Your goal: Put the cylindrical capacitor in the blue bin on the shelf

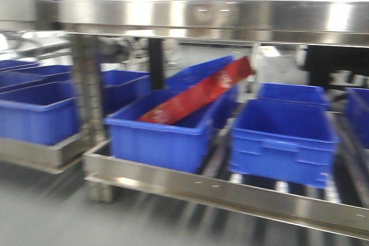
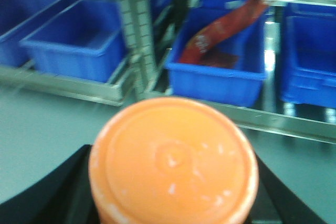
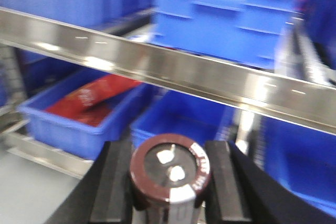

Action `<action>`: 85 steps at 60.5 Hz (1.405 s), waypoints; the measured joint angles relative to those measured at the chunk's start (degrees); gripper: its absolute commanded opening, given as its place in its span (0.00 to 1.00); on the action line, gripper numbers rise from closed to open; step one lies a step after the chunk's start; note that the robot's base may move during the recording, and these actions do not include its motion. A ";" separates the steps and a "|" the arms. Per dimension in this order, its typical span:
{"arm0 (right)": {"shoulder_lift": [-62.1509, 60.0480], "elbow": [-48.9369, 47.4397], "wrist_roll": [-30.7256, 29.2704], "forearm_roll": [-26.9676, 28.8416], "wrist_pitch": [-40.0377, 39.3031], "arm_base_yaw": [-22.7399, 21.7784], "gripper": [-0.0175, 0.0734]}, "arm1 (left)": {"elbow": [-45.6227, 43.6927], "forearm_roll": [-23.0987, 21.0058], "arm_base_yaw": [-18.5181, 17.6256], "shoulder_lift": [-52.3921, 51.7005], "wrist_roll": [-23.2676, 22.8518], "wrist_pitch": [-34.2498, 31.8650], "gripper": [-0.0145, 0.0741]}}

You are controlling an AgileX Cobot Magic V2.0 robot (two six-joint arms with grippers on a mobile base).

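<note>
Maroon cylindrical capacitor (image 3: 170,174) clamped in right jaws facing steel shelf (image 3: 173,69), left jaws hugging orange lid (image 2: 173,158).

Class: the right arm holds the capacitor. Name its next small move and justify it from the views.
Probably ease the right tool forward, below the steel rail: the capacitor is gripped, but the blue bin lies ahead, beyond the tool.

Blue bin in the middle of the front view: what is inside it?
A long red flat packet leans inside the blue plastic bin, its upper end sticking out past the rim. The floor beneath it is covered.
</note>
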 measured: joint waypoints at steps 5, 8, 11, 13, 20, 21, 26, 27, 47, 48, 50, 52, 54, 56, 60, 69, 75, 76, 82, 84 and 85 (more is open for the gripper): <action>0.00 0.00 0.00 0.00 0.00 0.00 0.09 | 0.00 0.00 0.00 0.00 0.00 0.00 0.04; 0.00 0.00 0.00 0.00 0.00 0.00 0.09 | 0.00 0.00 0.00 0.00 0.00 0.00 0.04; 0.00 0.00 0.00 0.00 0.00 0.00 0.09 | 0.00 0.00 0.00 0.00 0.00 0.00 0.04; 0.00 0.00 0.00 0.00 0.00 0.00 0.09 | 0.00 0.00 0.00 0.00 0.00 0.00 0.04; 0.00 0.00 0.00 0.00 0.00 0.00 0.09 | 0.00 0.00 0.00 0.00 0.00 0.00 0.04; 0.00 0.00 0.00 0.00 0.00 0.00 0.09 | 0.00 0.00 0.00 0.00 0.00 0.00 0.04; 0.00 0.00 0.00 0.00 0.00 0.00 0.09 | 0.00 0.00 0.00 0.00 0.00 0.00 0.04; 0.00 0.00 0.00 0.00 0.00 0.00 0.09 | 0.00 0.00 0.00 0.00 0.00 0.00 0.04; 0.00 0.00 0.00 0.00 0.00 0.00 0.09 | 0.00 0.00 0.00 0.00 0.00 -0.10 0.04; 0.00 0.00 0.00 0.00 0.00 0.00 0.09 | 0.00 0.00 0.00 0.00 0.00 -0.10 0.04; 0.00 0.00 0.00 0.00 0.00 0.00 0.09 | 0.00 0.00 0.00 0.00 0.00 -0.10 0.04; 0.00 0.00 0.00 0.00 0.00 0.00 0.09 | 0.00 0.00 0.00 0.00 0.00 -0.10 0.04; 0.00 0.00 0.00 0.00 0.00 0.00 0.09 | 0.00 0.00 0.00 0.00 0.00 -0.10 0.04; 0.00 0.00 0.00 0.00 0.00 0.00 0.09 | 0.00 0.00 0.00 0.00 0.00 -0.10 0.04; 0.00 0.00 0.00 0.00 0.00 0.00 0.09 | 0.00 0.00 0.00 0.00 0.00 -0.10 0.04; 0.00 0.00 0.00 0.00 0.00 0.00 0.09 | 0.00 0.00 0.00 0.00 0.00 -0.10 0.04; 0.00 0.00 0.00 0.00 0.00 0.00 0.09 | 0.00 0.00 0.00 0.00 0.00 -0.10 0.04; 0.00 0.00 0.00 0.00 0.00 0.00 0.09 | 0.00 0.00 0.00 0.00 0.00 -0.10 0.04; 0.00 0.00 0.00 0.00 0.00 0.00 0.09 | 0.00 0.00 0.00 0.00 0.00 -0.10 0.04; 0.00 0.00 0.00 0.00 0.00 0.00 0.09 | 0.00 0.00 0.00 0.00 0.00 -0.10 0.04; 0.00 0.00 0.00 0.00 0.00 0.00 0.09 | 0.00 0.00 0.00 0.00 0.00 -0.10 0.04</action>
